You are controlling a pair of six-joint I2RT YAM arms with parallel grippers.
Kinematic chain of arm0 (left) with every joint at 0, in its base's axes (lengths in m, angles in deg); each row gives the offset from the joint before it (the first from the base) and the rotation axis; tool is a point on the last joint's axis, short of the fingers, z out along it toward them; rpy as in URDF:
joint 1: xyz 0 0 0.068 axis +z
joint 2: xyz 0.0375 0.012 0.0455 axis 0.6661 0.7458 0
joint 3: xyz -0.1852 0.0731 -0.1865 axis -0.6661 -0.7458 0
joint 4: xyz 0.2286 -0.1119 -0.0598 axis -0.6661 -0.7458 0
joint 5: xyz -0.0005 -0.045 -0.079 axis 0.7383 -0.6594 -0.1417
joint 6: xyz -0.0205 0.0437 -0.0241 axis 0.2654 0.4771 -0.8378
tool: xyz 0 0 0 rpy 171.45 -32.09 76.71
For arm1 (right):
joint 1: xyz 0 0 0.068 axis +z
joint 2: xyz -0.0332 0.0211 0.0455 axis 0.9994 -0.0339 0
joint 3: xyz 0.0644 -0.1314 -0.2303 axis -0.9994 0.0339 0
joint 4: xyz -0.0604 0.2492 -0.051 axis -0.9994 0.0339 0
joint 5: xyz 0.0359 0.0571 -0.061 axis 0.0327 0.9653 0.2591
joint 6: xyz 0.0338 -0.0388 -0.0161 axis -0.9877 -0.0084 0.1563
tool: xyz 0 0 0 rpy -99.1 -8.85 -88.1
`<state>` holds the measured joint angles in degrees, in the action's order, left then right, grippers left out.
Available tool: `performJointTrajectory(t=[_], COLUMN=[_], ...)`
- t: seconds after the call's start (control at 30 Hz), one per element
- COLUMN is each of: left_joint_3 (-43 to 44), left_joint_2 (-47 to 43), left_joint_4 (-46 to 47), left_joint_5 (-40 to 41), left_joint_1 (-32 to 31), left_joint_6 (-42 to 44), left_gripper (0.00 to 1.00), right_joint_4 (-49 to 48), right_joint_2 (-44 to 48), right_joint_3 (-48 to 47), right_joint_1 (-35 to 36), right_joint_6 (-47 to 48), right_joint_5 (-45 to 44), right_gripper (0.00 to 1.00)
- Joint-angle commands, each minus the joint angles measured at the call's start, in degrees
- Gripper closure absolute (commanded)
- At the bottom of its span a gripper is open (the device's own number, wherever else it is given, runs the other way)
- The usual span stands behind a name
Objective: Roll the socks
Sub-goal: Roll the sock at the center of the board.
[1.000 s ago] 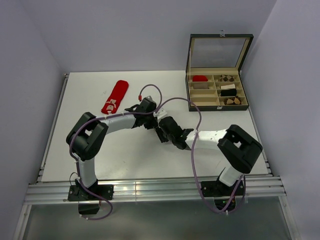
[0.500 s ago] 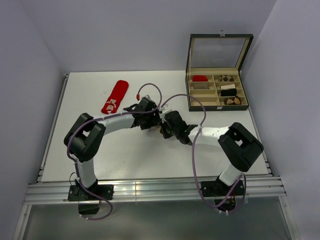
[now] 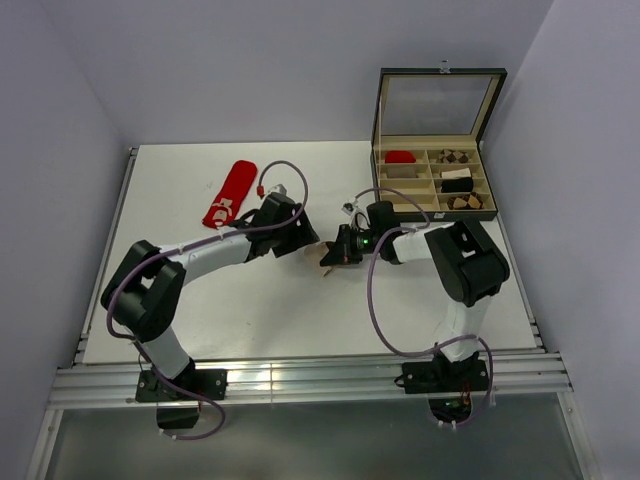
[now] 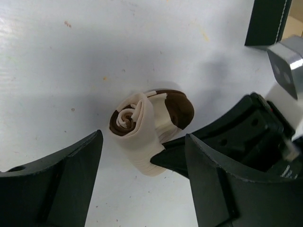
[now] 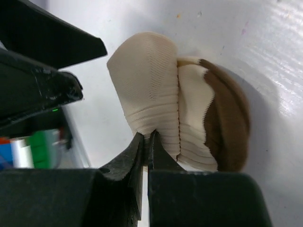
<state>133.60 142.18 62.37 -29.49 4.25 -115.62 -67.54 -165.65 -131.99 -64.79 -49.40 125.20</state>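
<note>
Where the two arms meet near the middle of the table (image 3: 260,300), the cream sock (image 4: 149,125) lies wound into a tight roll, its spiral end facing the left wrist camera and its brown toe or heel patch on the far side. The right gripper (image 5: 146,139) has its two fingers pressed together on the edge of the outermost cream layer, pinching the fabric at the bottom of the roll. The left gripper (image 4: 142,142) stands with its fingers wide apart, one on each side of the roll and touching neither it nor the other arm's finger. The red sock (image 3: 230,193) lies flat and unrolled at the far left of the table, well apart from both grippers, its white marks at the near end. At the far right stands an open box (image 3: 437,215) with its lid raised, holding a red item and several rolled bundles in its compartments.
</note>
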Motion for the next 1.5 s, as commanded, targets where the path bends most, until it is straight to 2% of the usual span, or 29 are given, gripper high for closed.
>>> performJointTrajectory(t=[0.0,0.13,0.5,0.6,0.73,0.83,0.93,0.97,1.07,1.17,1.2,1.3,1.47], left_joint_3=[-1.0,-1.3,0.5,0.4,0.9,1.9,3.1,3.3,3.8,4.7,5.0,5.7,6.6], left_joint_2=[-0.2,1.5,6.7,8.3,10.1,11.1,11.9,12.0,11.8,11.8,11.8,11.8,12.0], left_joint_4=[3.0,3.5,0.3,-0.8,-2.0,-2.6,-3.5,-3.9,-4.7,-5.7,-5.8,-6.0,-6.1], left_joint_5=[-2.2,-2.2,-0.4,-0.2,-0.5,-0.8,-1.3,-1.1,-0.6,-0.2,-0.2,-0.1,-0.7], left_joint_1=[-0.7,-1.1,-1.3,-1.3,-1.3,-1.3,-1.3,-1.4,-1.4,-1.7,-1.7,-1.9,-2.3], left_joint_6=[-1.4,-1.9,-3.2,-3.4,-3.1,-1.9,-0.5,-0.1,1.3,3.1,3.9,4.9,5.7], left_gripper=[0.26,0.27,0.31,0.35,0.49,0.66,0.75,0.77,0.80,0.80,0.80,0.80,0.80], right_joint_4=[2.5,6.4,7.1,7.3,8.3,8.0,8.5,8.7,10.1,11.1,11.4,10.6,9.5], right_joint_2=[-5.6,-7.7,-9.9,-10.0,-7.0,-3.5,0.5,1.6,7.0,13.0,14.4,19.1,22.3], right_joint_3=[0.2,-1.4,-2.2,-2.2,-1.6,-0.5,0.3,0.6,1.3,2.2,2.8,3.9,4.4], right_joint_1=[-2.2,-3.0,-3.4,-3.4,-3.3,-3.1,-2.0,-1.5,1.0,4.9,6.2,11.2,16.5], right_joint_6=[-5.4,-3.8,-3.9,-3.8,-2.0,-0.8,0.9,2.0,4.8,8.0,8.8,11.5,15.6], right_joint_5=[8.6,6.9,5.9,5.1,1.7,-0.7,-3.7,-6.4,-14.1,-22.1,-28.2,-38.5,-47.8], right_gripper=[1.00,1.00,1.00,1.00,1.00,0.94,0.79,0.70,0.56,0.48,0.47,0.46,0.46])
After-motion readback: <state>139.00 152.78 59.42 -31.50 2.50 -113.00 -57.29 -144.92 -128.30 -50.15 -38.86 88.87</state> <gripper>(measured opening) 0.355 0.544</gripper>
